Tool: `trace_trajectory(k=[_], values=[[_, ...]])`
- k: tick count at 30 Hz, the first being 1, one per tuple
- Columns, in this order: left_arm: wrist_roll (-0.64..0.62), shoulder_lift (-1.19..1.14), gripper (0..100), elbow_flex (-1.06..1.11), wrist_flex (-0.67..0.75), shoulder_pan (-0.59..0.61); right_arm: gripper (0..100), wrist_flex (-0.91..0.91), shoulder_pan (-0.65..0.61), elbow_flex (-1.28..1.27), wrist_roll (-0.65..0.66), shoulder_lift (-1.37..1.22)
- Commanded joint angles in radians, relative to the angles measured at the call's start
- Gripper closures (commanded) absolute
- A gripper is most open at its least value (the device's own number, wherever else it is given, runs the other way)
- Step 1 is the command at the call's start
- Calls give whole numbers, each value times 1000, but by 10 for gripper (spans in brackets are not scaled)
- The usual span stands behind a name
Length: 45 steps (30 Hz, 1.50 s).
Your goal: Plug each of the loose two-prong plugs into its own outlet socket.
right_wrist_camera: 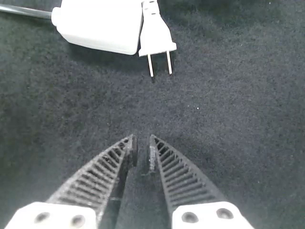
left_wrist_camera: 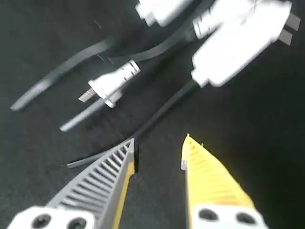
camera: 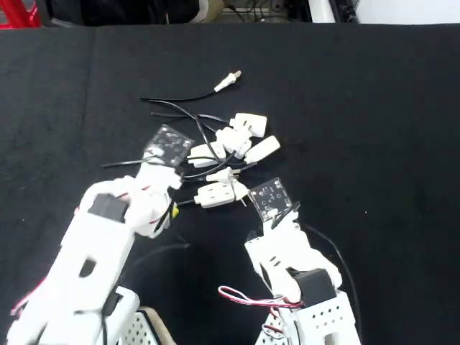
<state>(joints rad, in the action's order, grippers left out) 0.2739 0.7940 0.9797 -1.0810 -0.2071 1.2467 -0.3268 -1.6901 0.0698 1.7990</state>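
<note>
Far left on the black table [camera: 57, 108]: left arm [camera: 108, 237], angled in toward the tangle at centre. Left gripper [left_wrist_camera: 159, 140] part open, grey finger [left_wrist_camera: 102, 179] and yellow finger [left_wrist_camera: 209, 176] moderately apart, only cloth between them, gripping nothing. Just ahead of it in the left wrist view: a small plug [left_wrist_camera: 112, 85], prongs bare, lying flat on the cloth among black cords [left_wrist_camera: 66, 71]. Beyond that plug: a big outlet [left_wrist_camera: 238, 45] on a cord of its own, with more white bodies near it, too blurred to tell apart.

Centre, seen from above: a cluster [camera: 237, 140] of white outlets and plugs, several touching, cords looping out toward the left arm and crossing one another. Hard to tell from above which pieces are joined. Farther back, well apart from the cluster: a lone plug [camera: 228, 80] at the end of a long cord, loose on the table.

Right of centre: right arm [camera: 298, 269], aimed at the near edge of the cluster. Right gripper [right_wrist_camera: 142, 139] all but closed, a thin slit between the dark fingertips, holding nothing. Ahead of it in the right wrist view: a flat plug [right_wrist_camera: 156, 36], both prongs bare and aimed back at the gripper, lying against the end of a near outlet [right_wrist_camera: 97, 26], beside it and not inserted.
</note>
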Motion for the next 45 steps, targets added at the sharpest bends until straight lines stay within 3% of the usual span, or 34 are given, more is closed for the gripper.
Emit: trace_trajectory(k=[1, 6, 18, 25, 29, 37, 45], values=[[83, -212, 830, -90, 12, -2, 942, 2, -9, 4, -2, 58], [153, -302, 830, -84, 12, -2, 942, 2, -9, 4, -2, 58], [155, -324, 830, -147, 107, -7, 942, 2, -9, 4, -2, 58], [196, -334, 829, -260, 97, -143, 942, 2, -9, 4, -2, 58], [304, -462, 829, -384, -14, -245, 942, 2, -9, 4, -2, 58], [417, -891, 829, -766, -195, -242, 942, 2, -9, 4, -2, 58], [430, -1000, 769, -843, -104, -242, 942, 2, -9, 4, -2, 58]])
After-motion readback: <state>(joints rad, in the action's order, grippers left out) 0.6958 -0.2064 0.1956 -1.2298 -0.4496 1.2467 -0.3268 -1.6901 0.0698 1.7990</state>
